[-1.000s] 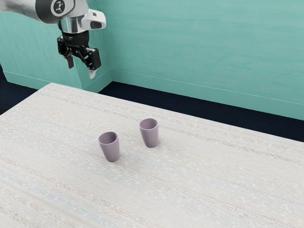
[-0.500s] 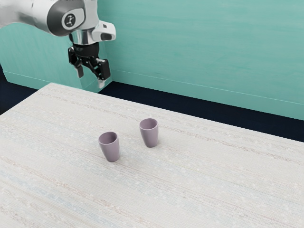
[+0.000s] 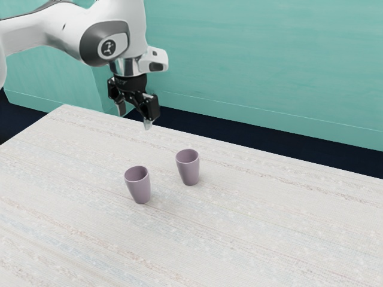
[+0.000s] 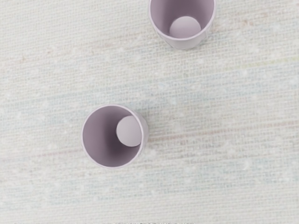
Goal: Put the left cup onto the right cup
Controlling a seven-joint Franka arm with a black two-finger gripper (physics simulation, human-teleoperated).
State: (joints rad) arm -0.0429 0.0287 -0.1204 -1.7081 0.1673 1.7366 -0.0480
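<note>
Two smooth, handleless, tapered mauve cups: the nearer mauve cup (image 3: 137, 184), at the exterior view's left, and the farther mauve cup (image 3: 188, 167), at its right. One pale, weave-textured table (image 3: 269, 227) under them. One white robot arm (image 3: 48, 30), carrying one black two-finger gripper (image 3: 135, 117).

Bright, even, diffuse light falls across the whole table (image 3: 269, 239), whose pale weave looks matte. The left cup (image 3: 138, 183) and the right cup (image 3: 188, 166) each cast a faint, soft-edged shadow at the foot, and their insides are slightly darker. The white arm (image 3: 54, 30) has a gentle sheen on top and greys underneath. Beyond the table's far edge the floor (image 3: 251, 134) is nearly black, and the teal wall (image 3: 269, 54) is evenly lit.
</note>
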